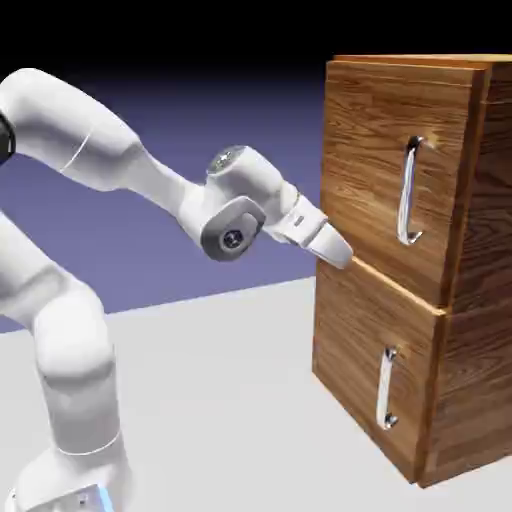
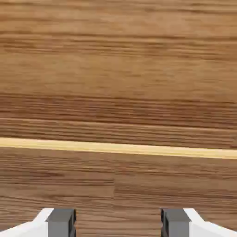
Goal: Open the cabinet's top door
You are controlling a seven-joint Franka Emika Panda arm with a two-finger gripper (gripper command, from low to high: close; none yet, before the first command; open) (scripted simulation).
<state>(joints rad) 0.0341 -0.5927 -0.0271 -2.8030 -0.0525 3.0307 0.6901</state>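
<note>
Only the exterior view takes in the whole scene: the white arm (image 1: 110, 165) rises at the left and reaches rightward, and the cabinet (image 1: 470, 390) stands on the pale counter (image 1: 220, 380) at the right. Its top door (image 1: 375, 140) is the upper wood-grain panel, shut flush, with a long curved silver handle (image 1: 409, 190) standing upright toward the panel's right side. Below it the lower panel (image 1: 355, 350) carries a shorter handle (image 1: 386, 388). The gripper (image 1: 335, 248) angles down and to the right, and its tips sit right at the cabinet's left front edge, about at the seam between the two panels. Whether they touch the wood cannot be told from here. The long handle is well apart from them, higher and to the right, with bare door face between.

That view does not show how far the jaws stand apart; the hand view does. There, two grey fingertips (image 2: 60, 221) appear at the bottom edge, spread wide, with nothing between them but wood. Brown grain fills the rest of that picture, crossed by a thin light stripe (image 2: 118, 148) running side to side. Neither handle shows in the hand view, so the close wood surface is all that lies ahead of the gripper. Behind everything is the plain blue-violet backdrop (image 1: 200, 80).
</note>
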